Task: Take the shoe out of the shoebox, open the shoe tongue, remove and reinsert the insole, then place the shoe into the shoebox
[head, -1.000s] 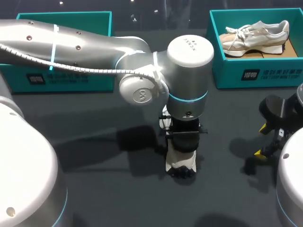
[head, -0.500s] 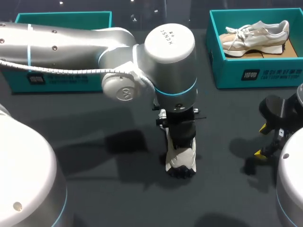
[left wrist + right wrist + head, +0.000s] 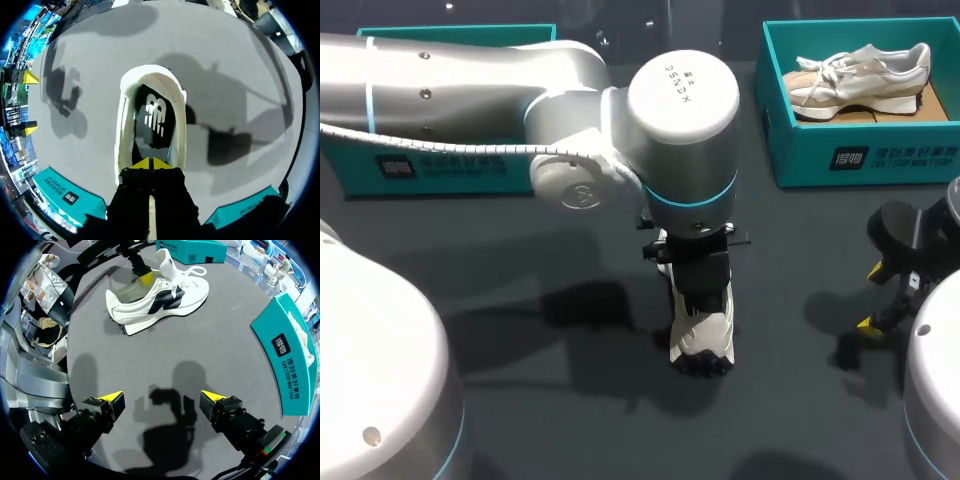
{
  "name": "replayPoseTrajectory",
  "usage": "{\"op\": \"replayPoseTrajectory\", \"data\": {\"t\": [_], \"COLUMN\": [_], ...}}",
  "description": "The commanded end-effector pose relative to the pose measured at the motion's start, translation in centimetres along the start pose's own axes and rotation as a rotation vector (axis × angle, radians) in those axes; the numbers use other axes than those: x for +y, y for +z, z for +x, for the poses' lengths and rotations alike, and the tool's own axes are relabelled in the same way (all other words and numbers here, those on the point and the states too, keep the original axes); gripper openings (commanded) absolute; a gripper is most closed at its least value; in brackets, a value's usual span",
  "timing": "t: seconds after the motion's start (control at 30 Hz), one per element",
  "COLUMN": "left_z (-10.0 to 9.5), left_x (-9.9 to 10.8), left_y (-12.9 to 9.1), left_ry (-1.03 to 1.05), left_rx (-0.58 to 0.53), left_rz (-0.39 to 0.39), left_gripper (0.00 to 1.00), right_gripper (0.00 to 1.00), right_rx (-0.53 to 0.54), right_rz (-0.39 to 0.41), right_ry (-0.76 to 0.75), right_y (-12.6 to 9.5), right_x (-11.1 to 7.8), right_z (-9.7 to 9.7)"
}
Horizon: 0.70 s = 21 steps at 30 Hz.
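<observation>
A white shoe point(image 3: 703, 335) with a black side panel stands on the dark table in the middle, sole down. My left gripper point(image 3: 705, 298) comes down into its opening from above, fingers shut. In the left wrist view the yellow tips point(image 3: 150, 163) meet over the dark insole point(image 3: 155, 112) with its white logo. From the right wrist view the shoe's grey inner lining shows in the heel opening by those tips point(image 3: 145, 278), beside the upright tongue point(image 3: 165, 257). My right gripper point(image 3: 162, 402) hangs open and empty above the table at the right point(image 3: 870, 295).
A teal shoebox point(image 3: 860, 155) at the back right holds a beige shoe point(image 3: 860, 75). A second teal box point(image 3: 450, 165) stands at the back left, partly behind my left arm. Bare table lies between the shoe and my right gripper.
My left arm's wrist has risen and drawn back a little, so more of the shoe shows beneath it. The shoe and my right arm have stayed put.
</observation>
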<state>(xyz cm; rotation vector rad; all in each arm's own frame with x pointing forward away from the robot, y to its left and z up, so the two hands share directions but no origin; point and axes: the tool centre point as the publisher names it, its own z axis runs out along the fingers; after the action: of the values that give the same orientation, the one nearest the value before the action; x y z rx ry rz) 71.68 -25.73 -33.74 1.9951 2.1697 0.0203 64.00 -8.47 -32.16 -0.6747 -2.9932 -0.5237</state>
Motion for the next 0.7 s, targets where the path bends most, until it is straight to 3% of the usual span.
{"op": "replayPoseTrajectory", "data": {"t": [0.03,0.2,0.27,0.33,0.7], "left_z": [-0.4,-0.1,0.0,0.1,-0.3], "left_x": [0.2,0.1,0.3,0.6,1.6], "left_y": [0.7,0.6,0.7,0.8,1.0], "left_ry": [0.0,0.005,0.002,-0.003,-0.019], "left_rx": [0.006,0.01,0.011,0.014,0.008], "left_rz": [0.005,0.005,0.007,0.007,0.061], "left_gripper": [0.11,0.36,0.6,1.0,1.0], "right_gripper": [1.0,1.0,1.0,1.0,1.0], "right_rx": [-0.002,-0.002,-0.002,-0.002,-0.002], "right_rz": [0.0,0.0,0.0,0.0,0.0], "right_ry": [-0.001,-0.001,-0.001,-0.001,-0.001], "right_y": [0.0,0.0,0.0,0.0,0.0], "right_x": [-0.1,-0.1,-0.1,-0.1,-0.1], "right_z": [0.1,0.1,0.1,0.1,0.1]}}
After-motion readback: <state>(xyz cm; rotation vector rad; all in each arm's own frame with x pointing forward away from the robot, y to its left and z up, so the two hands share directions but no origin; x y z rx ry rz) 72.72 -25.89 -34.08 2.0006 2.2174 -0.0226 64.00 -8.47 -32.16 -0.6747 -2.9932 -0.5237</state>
